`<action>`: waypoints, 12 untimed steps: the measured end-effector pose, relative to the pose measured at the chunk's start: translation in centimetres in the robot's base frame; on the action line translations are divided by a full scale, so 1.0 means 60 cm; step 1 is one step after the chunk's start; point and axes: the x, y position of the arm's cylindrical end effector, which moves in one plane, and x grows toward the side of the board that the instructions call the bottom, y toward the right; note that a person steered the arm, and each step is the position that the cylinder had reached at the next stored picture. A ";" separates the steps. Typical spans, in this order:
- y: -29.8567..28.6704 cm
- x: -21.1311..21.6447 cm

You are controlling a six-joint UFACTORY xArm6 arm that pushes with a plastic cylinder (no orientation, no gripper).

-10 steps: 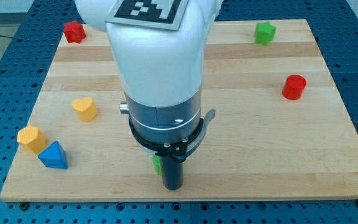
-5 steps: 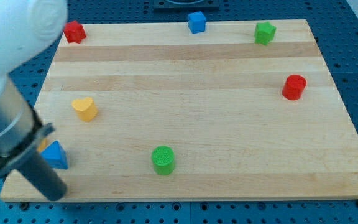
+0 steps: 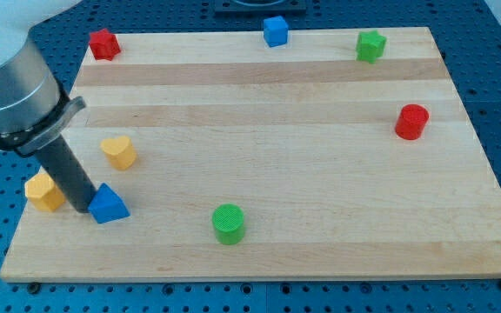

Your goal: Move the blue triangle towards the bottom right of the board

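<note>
The blue triangle (image 3: 109, 204) lies near the board's bottom left, a little right of the yellow block (image 3: 43, 192). My tip (image 3: 80, 209) is down on the board between the two, touching the triangle's left side. The rod rises up and to the left from there into the grey and white arm, which covers the view's top left corner.
A yellow heart-shaped block (image 3: 119, 151) sits just above the triangle. A green cylinder (image 3: 228, 223) stands right of it near the bottom edge. A red cylinder (image 3: 411, 121) is at the right, with a red block (image 3: 103, 43), blue cube (image 3: 275, 30) and green block (image 3: 370, 45) along the top.
The arm swung from the board's bottom middle to the far left, then came in against the blue triangle. The triangle has slid a short way right, away from the yellow block.
</note>
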 end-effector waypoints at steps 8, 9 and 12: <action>0.107 0.013; 0.160 0.012; 0.333 -0.019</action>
